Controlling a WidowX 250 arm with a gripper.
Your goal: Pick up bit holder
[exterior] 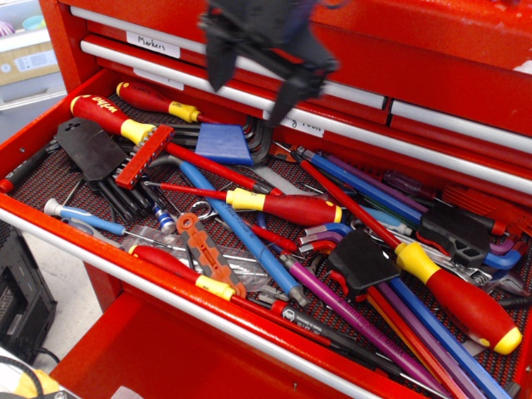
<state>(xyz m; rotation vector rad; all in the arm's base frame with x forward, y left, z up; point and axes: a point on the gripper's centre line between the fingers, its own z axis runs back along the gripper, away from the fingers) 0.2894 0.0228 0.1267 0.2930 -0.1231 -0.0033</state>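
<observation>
The bit holder [145,155] is a small flat red strip with a row of short silver bits. It lies tilted in the left part of the open red drawer [50,220], between a black hex-key holder [90,149] and a blue holder [224,144]. My gripper [248,93] is black and motion-blurred. It hangs in the air at the top centre, above and to the right of the bit holder. Its two fingers are spread apart and hold nothing.
Red and yellow screwdrivers [283,205] fill the drawer, with blue and purple hex keys [357,320]. An orange perforated tool [204,245] lies near the front rail. A second black holder [362,260] sits at centre right. Closed drawers with labels [153,43] stand behind.
</observation>
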